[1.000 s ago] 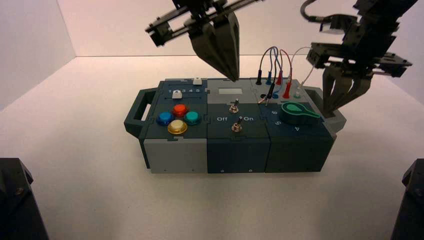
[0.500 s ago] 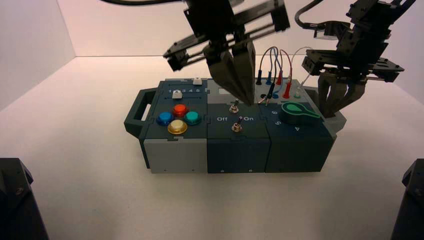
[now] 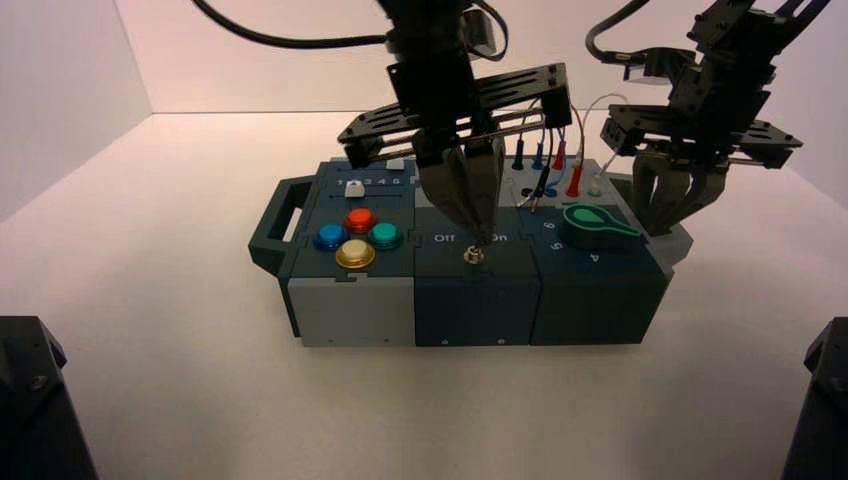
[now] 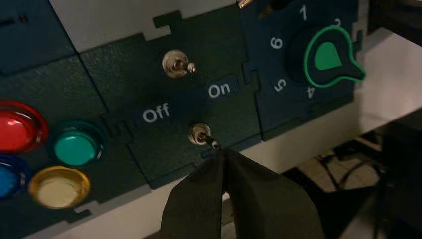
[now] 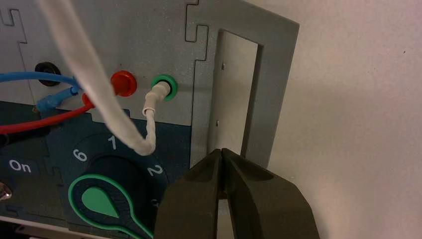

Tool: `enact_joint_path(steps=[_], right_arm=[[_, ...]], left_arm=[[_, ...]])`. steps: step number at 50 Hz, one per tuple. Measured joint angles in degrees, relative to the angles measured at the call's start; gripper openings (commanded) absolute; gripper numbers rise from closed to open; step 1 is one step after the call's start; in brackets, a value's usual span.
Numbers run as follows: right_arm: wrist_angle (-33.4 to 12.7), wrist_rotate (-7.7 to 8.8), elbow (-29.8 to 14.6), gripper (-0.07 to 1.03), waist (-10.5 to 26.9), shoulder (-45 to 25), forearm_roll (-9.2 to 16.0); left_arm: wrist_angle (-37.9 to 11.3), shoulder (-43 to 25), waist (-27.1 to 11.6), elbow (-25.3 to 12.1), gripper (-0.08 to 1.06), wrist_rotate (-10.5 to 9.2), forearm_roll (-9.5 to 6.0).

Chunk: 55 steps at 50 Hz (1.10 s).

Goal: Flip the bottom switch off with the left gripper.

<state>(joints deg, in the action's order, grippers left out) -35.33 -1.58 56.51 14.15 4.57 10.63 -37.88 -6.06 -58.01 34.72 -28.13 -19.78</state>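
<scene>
While the box (image 3: 470,260) sits square to the arms, the left gripper (image 3: 478,235) hangs over its middle dark panel, fingers pressed together with nothing held, tips right at the bottom switch (image 4: 201,135). That switch sits on the box's centre panel, just on the near-edge side of the "Off"/"On" lettering, lever leaning toward the "On" side and touching the fingertips (image 4: 217,155). The top switch (image 4: 175,63), beyond the lettering, also leans to "On". The right gripper (image 3: 668,212) hovers at the box's right end beside the green knob (image 3: 592,224), fingers closed and empty.
</scene>
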Motion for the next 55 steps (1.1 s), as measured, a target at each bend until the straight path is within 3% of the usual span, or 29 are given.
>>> enact_joint_path(steps=[2,3,4,5,10,23,55], right_arm=[[0.00,0.00,0.00,-0.02,0.00,0.00,0.00],[0.09,0.09,0.00,-0.02,0.00,0.00,0.00],[0.09,0.09,0.00,-0.02,0.00,0.00,0.00],[0.09,0.00,0.00,-0.02,0.00,0.00,0.00],[0.18,0.09,0.09,-0.02,0.00,0.00,0.00],[0.62,0.09,0.09,-0.02,0.00,0.00,0.00],[1.93,0.00,-0.44,-0.02,-0.09,-1.85,0.00]], left_arm=[[-1.05,-0.26,-0.35,-1.05,-0.03,-1.58,1.93],[-1.14,-0.35,-0.26,-1.05,-0.03,-1.67,2.11],[-2.11,-0.62,-0.53,-1.93,-0.03,-2.81,3.69],[-2.55,-0.79,-0.62,-2.37,-0.03,-3.25,4.31],[-4.04,-1.76,-0.70,-4.31,-0.03,-3.78,5.71],[-4.39,-3.08,-1.32,-5.19,-0.03,-3.78,4.66],[-0.79,-4.39,-1.41,-2.90,-0.03,-3.87,4.92]])
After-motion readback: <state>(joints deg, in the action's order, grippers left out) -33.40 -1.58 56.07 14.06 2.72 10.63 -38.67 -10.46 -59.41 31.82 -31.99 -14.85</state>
